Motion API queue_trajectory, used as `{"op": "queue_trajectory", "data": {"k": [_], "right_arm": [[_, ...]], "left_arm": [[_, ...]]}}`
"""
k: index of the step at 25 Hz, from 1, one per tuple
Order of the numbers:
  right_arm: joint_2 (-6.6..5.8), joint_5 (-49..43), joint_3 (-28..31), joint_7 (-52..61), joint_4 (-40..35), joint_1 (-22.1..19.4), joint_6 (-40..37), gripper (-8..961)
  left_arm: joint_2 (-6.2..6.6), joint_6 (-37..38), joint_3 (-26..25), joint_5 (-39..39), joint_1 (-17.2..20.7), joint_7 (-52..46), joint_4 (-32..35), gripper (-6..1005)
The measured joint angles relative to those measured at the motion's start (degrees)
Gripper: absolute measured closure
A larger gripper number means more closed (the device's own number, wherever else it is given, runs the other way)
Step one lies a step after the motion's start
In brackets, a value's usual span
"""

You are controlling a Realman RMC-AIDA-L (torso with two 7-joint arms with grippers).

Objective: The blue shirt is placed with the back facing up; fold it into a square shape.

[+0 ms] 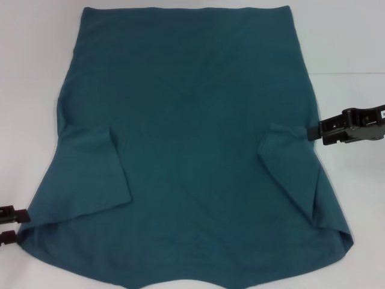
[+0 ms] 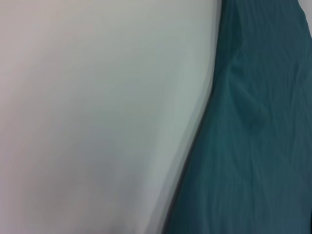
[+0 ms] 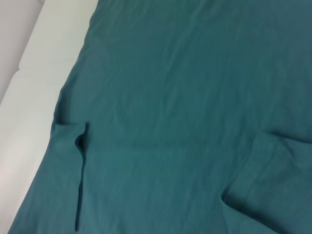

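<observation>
The blue shirt (image 1: 192, 138) lies flat on the white table (image 1: 36, 72) with its plain side up, and both short sleeves are folded inward onto the body. It also fills the right wrist view as blue shirt (image 3: 175, 97), and its edge shows in the left wrist view as blue shirt (image 2: 253, 146). My left gripper (image 1: 18, 224) is open at the shirt's near left corner, its two fingertips (image 1: 12, 213) just off the cloth edge. At the right edge, my right gripper (image 1: 309, 132) points at the folded right sleeve (image 1: 289, 162).
The folded left sleeve (image 1: 96, 174) forms a raised flap on the shirt. Bare white table (image 2: 97, 117) lies on both sides of the cloth. The shirt's neckline is at the near side.
</observation>
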Motion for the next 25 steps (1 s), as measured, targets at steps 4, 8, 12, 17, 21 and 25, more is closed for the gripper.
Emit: {"op": "queue_trajectory", "data": {"k": [4,8,12,17,21,25], "right_arm": [[0.0,0.0,0.3,-0.1,0.1,-0.1,0.1,423],[0.0,0.0,0.3,-0.1,0.1,-0.1,0.1,422],[0.0,0.1,0.3,-0.1,0.1,-0.2,0.2,420],[0.01,0.2,0.3,-0.1,0.1,-0.2,0.2,419],[0.0,0.2,0.3,-0.1,0.1,-0.2,0.2,417],[0.06,0.2,0.4,-0.1,0.2,-0.2,0.2,416]], "left_arm": [[-0.07,-1.2,0.0,0.0,0.0,-0.3,0.0,392],[-0.18,-2.3,0.8,0.1,0.0,-0.5,0.0,391],[-0.27,-3.3,1.3,0.1,0.0,-0.6,-0.1,391],[-0.3,-4.4,1.3,0.1,0.0,-0.6,-0.2,392],[-0.31,-4.7,1.3,0.2,0.1,-0.6,-0.5,392],[-0.31,-4.8,1.4,0.2,0.1,-0.6,-0.7,391]]}}
